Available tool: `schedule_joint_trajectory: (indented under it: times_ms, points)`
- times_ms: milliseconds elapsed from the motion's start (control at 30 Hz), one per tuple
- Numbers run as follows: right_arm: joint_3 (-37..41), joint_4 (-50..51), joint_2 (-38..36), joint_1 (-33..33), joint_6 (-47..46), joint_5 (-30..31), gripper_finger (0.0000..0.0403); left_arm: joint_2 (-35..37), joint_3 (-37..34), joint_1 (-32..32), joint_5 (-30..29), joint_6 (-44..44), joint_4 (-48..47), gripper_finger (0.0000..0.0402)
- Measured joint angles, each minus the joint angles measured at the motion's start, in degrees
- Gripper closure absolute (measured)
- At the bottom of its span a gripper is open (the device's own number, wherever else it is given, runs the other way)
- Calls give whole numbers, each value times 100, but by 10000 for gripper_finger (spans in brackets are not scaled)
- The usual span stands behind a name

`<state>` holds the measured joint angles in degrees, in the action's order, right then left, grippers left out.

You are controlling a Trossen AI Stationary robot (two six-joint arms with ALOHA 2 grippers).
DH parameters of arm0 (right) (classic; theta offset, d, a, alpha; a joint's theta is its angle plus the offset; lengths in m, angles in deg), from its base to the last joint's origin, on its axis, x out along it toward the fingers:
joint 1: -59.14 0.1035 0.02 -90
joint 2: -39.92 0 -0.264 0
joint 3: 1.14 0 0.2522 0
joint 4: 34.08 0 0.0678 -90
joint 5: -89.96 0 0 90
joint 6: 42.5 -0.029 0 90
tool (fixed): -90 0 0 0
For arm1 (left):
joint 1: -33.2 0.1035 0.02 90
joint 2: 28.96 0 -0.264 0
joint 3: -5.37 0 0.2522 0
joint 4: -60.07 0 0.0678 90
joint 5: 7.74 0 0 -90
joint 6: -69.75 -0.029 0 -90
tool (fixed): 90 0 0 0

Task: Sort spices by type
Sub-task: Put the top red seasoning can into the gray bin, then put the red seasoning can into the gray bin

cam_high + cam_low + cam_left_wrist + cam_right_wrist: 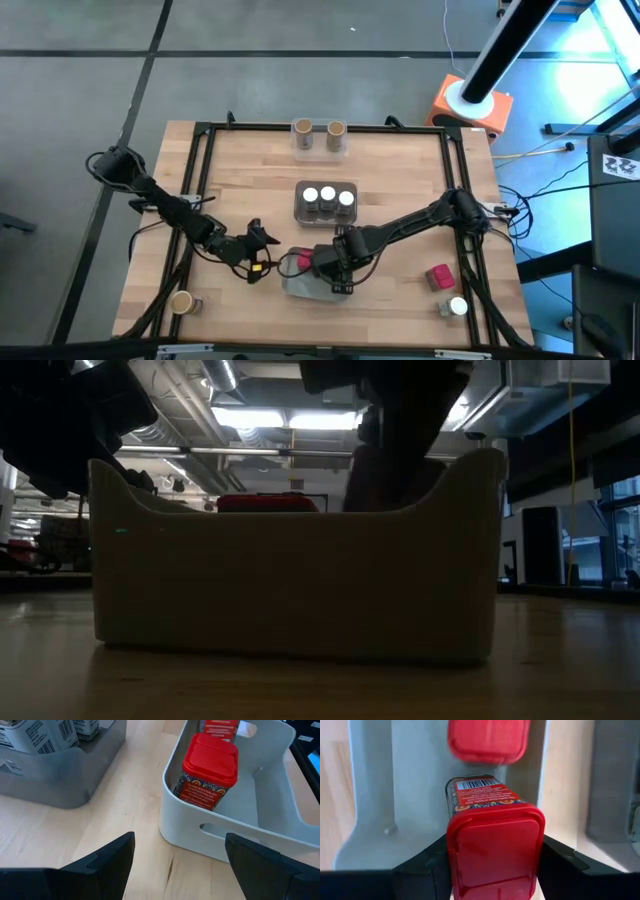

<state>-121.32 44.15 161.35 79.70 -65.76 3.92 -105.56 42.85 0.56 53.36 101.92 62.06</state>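
Observation:
My right gripper [337, 266] points down over the pale near tray [300, 288], shut on a red boxy spice [495, 845]. A second red spice [207, 770] stands on the tray's floor at its left end. My left gripper [180, 845] waits open just left of this tray, low over the table, with nothing between its fingers. Three white-lidded jars [327, 196] stand in the grey middle tray [303, 212]. Two tan-topped cylinders [319, 129] stand in the clear far tray. My right gripper pinches the red spice by its two opposite sides at the lid end [454, 855], one finger on each side. The fingers come from above, pointing down. The box hangs lid up, its body reaching down into the tray; whether its bottom touches the floor does not show.
Loose on the table are a tan-topped cylinder [181, 302] at the near left, a red-pink box [438, 276] and a white-lidded jar [457, 307] at the near right. A black frame [205, 160] runs round the table top.

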Motion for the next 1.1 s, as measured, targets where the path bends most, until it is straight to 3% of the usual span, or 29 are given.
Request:
schedule_joint_trajectory:
  times_ms: [267, 533, 700, 900, 1100]
  points:
    - [6, 146, 135, -44, -97, 97, 184, 0, 0, 0, -2, -7, 42, 108]
    - [7, 75, 196, -40, -7, 108, 114, 2, 0, -57, -2, -20, 31, 108]
    - [-270, 377, 195, -32, 59, 104, 92, 2, 0, -74, -2, -83, 31, 108]
    - [-961, 1171, 136, 166, 204, 213, 95, 2, 0, -74, -2, -90, 31, 108]
    - [-970, 1560, -254, 535, 528, 603, 118, 2, 0, -16, -27, -326, 128, 108]
